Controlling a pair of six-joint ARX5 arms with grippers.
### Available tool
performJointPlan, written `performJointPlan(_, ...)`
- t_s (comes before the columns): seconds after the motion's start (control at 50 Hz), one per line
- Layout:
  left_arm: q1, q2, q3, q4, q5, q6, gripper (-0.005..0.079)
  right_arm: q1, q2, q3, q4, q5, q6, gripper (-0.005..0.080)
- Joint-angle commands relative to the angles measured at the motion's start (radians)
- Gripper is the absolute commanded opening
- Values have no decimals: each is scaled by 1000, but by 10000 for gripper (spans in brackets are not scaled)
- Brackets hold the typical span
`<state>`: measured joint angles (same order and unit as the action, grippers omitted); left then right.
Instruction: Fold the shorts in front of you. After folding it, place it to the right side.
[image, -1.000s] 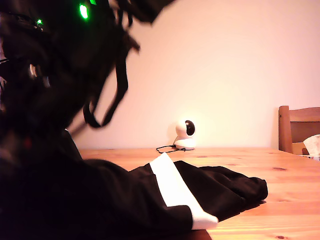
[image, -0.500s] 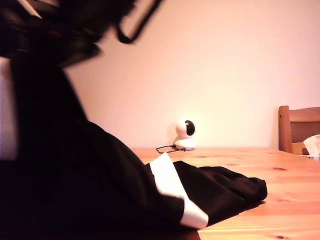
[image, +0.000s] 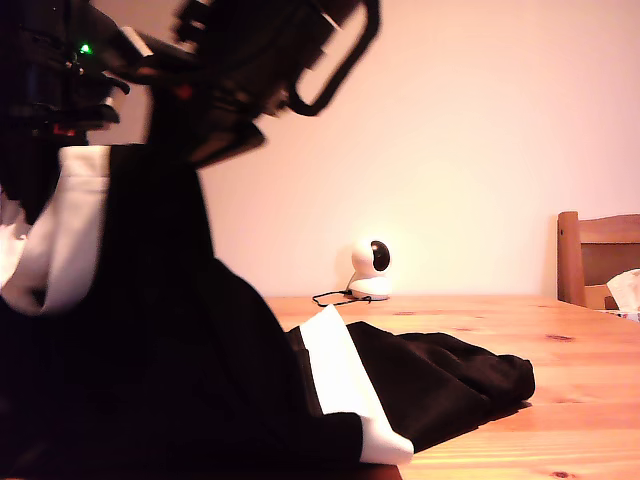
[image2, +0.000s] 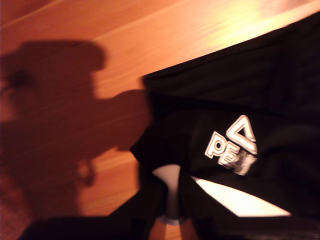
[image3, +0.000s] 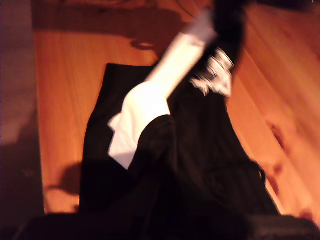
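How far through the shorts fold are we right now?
Mid-fold. One end of the shorts is raised off the table at the exterior view's left, its white band hanging beneath the arms; the other end lies flat by the small camera. Left: lay the raised part over, finish folding, move the shorts aside.

Black shorts (image: 200, 380), white hem bands: one leg lifted, rest on table.
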<state>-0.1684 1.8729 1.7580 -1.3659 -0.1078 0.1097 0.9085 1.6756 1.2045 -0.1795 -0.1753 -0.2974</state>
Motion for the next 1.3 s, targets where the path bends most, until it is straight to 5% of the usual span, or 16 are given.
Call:
performJointPlan(0.0, 3, 18, -3, -2, -12, -5, -21, -12, 7, 4, 14, -20, 40, -13)
performJointPlan(0.6, 57, 101, -3, 13, -5, 13, -21, -129, 21, 4, 74, -45, 331, -13)
performJointPlan(1.28, 87, 200, -4, 5, -44, 22, -21, -161, 266, 4, 183, 10, 388, -13)
